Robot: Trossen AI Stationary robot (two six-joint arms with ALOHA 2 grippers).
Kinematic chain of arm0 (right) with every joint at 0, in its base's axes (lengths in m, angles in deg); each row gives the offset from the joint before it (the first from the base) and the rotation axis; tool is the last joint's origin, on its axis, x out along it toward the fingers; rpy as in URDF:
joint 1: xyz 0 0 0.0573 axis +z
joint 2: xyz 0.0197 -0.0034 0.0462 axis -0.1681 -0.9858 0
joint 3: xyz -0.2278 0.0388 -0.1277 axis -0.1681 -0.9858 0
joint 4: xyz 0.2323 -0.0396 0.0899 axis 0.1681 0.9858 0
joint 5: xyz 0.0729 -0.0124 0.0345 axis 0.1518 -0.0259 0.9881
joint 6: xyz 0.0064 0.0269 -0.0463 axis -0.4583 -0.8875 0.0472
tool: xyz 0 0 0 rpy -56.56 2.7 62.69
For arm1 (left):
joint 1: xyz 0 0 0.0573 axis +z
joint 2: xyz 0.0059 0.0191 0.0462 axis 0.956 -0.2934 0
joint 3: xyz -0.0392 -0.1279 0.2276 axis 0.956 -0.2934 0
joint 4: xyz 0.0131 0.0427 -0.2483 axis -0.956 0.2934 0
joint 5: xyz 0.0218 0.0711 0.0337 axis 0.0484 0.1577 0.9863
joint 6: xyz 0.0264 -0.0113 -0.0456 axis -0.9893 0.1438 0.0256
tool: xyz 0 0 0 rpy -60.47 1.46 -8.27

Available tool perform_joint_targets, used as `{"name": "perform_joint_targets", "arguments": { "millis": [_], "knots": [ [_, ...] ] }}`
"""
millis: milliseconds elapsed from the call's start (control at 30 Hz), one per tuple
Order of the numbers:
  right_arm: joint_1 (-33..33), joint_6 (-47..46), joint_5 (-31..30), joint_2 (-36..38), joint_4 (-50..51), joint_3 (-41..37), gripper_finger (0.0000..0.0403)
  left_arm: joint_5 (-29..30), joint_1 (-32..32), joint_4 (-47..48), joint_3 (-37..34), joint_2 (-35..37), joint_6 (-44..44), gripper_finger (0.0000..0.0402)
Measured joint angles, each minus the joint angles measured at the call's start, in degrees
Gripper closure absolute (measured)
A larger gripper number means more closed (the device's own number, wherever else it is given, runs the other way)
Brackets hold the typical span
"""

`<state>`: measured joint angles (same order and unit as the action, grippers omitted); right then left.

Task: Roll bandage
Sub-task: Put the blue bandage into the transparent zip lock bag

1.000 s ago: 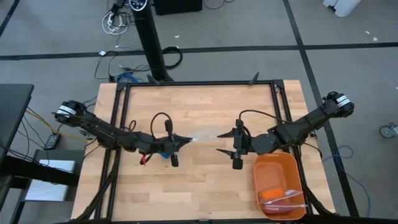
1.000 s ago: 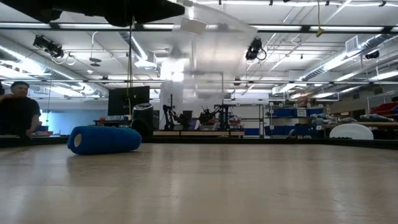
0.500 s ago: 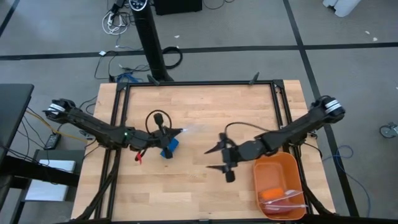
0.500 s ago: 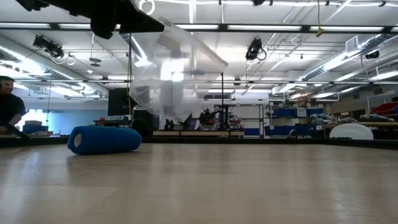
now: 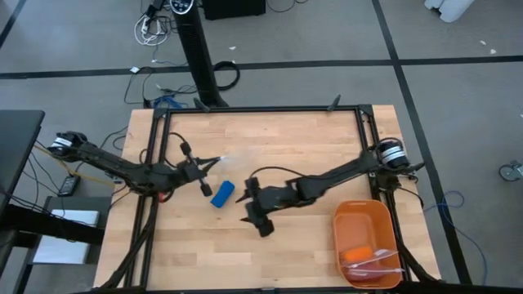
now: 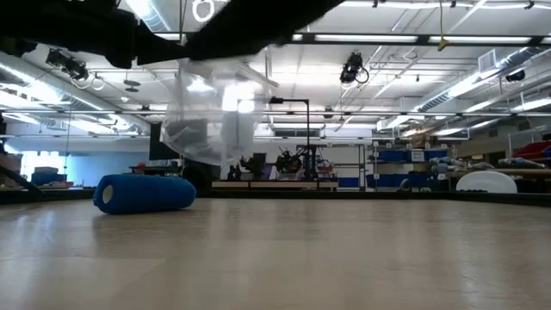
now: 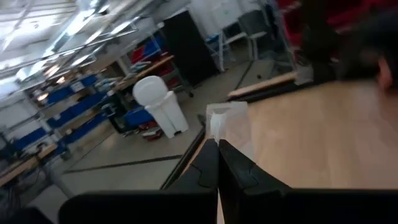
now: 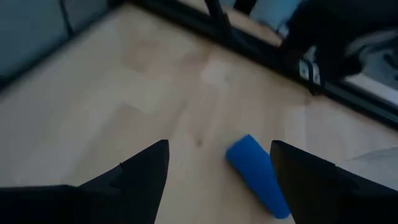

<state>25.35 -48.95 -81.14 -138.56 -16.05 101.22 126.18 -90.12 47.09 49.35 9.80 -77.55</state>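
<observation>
The bandage (image 5: 222, 194) is a short blue roll lying on its side on the wooden table, left of centre. It also shows in the low view (image 6: 145, 193) and the right wrist view (image 8: 258, 174). My left gripper (image 5: 215, 162) is left of and beyond the roll, shut on a clear plastic bag (image 5: 230, 156). My right gripper (image 5: 243, 209) is open and empty just right of the roll, fingers pointing toward it; the roll lies just ahead of its fingertips (image 8: 219, 144). My left gripper pinches an edge of the clear bag (image 7: 222, 127) between its two shut fingers (image 7: 217, 155). The fingers lie about level, pointing toward the table's right and far side. The bag (image 6: 211, 112) hangs slack, lifted clear of the table.
An orange tray (image 5: 384, 224) with an orange item and clear plastic inside stands at the table's near right corner. A black frame (image 5: 261, 111) runs round the tabletop. Bare wood lies beyond and near the roll.
My left gripper has drawn back toward the table's left edge with the clear bag, uncovering the blue roll, which has stayed where it was. My right gripper has gone toward the table's left, up close to the roll, still open.
</observation>
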Motion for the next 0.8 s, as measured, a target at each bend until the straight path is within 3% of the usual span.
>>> {"name": "perform_joint_targets", "arguments": {
  "millis": [333,567,800],
  "knots": [
    [-4.45,9.13,3.23,-16.32,12.84,21.17,0.0101,0.10,2.28,-0.89,-4.32,9.29,1.63,0.0401],
    [-7.66,13.97,4.49,-26.85,21.02,33.77,0.0097,0.17,3.51,-0.65,-5.50,10.50,1.67,0.0401],
    [-8.07,17.91,2.70,-33.53,25.35,41.36,0.0096,0.15,3.69,-0.85,-5.47,10.47,1.70,0.0401]
  ]
}}
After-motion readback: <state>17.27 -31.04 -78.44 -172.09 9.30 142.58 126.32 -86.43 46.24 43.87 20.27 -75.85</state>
